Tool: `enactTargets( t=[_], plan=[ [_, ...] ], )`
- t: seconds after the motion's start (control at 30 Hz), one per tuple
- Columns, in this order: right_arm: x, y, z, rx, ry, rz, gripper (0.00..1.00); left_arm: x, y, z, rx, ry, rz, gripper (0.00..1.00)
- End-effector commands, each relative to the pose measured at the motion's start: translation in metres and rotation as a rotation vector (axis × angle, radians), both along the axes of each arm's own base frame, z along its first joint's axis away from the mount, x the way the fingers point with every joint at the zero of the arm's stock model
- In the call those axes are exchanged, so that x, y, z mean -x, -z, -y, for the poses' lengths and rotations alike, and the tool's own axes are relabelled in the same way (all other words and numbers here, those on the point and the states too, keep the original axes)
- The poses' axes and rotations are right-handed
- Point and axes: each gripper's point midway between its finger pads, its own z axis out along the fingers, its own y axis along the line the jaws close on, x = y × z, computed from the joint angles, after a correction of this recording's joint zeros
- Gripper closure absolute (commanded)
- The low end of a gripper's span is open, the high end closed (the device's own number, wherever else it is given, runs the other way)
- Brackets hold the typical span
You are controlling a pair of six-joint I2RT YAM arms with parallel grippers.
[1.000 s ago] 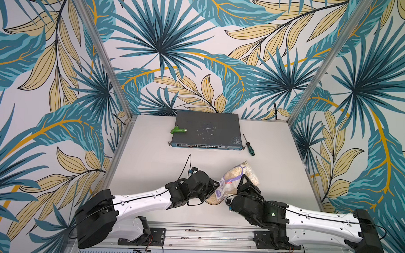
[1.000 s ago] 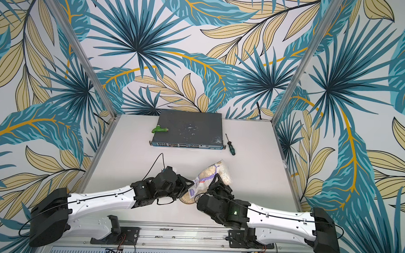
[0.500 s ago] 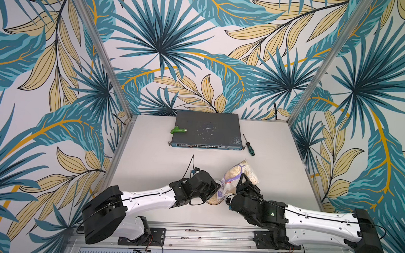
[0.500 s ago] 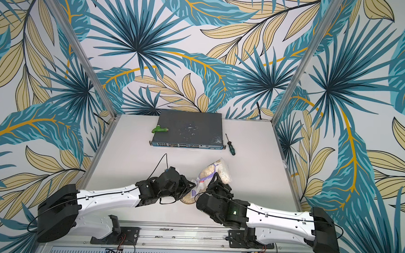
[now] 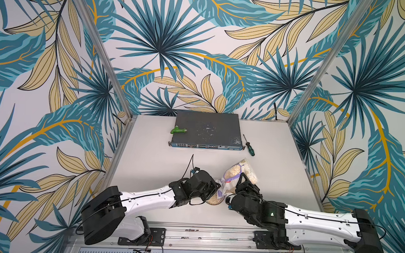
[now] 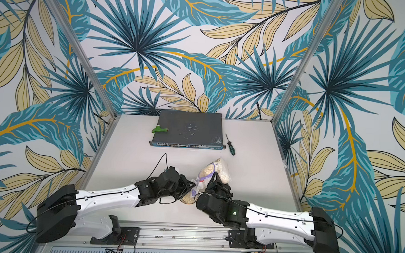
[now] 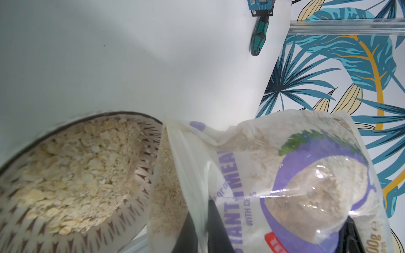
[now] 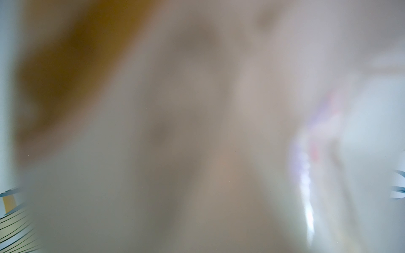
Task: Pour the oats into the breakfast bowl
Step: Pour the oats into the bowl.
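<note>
Pinching a fold of film at the mouth of the oats pouch (image 7: pixel 285 175) with the left pincer (image 7: pixel 198 232), jaws drawn narrow on the plastic. Gripping the bag's middle with the right pincer (image 5: pixel 242 183), fingers set around it in both top views; getting only blur from the right wrist view, bag pressed against the lens. Holding the pouch tilted above the counter (image 5: pixel 149 167), long axis running from the raised sealed end beyond the right pincer down to the mouth just ahead of the left pincer. Meeting the rim of the breakfast bowl (image 7: pixel 144 166) right there, mouth touching or just inside the edge, hard telling which. Showing a heap of flakes (image 7: pixel 72 175) in the bowl already, more sitting in the bag. Probably pouring midway: needing the far end lifted higher by the right pincer, the nearer one to the bag's weight, while steering the mouth inward with the left, guarding against flakes slipping past the rim onto the counter.
</note>
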Motion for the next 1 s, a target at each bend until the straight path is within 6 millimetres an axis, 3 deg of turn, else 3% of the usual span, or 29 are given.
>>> enactTargets(
  t=[0.0,0.63,0.97],
  plan=[
    [-0.002,-0.037,0.001,-0.220,0.069,0.088,1.00,0.006,0.006,-0.003,-0.009,0.017,-0.014,0.88],
    [-0.003,-0.043,-0.012,-0.195,0.062,0.092,1.00,0.016,0.028,-0.011,-0.002,-0.005,-0.070,0.89],
    [-0.003,-0.043,-0.012,-0.180,0.062,0.086,1.00,0.016,0.021,-0.008,-0.001,0.010,-0.058,0.89]
  ],
)
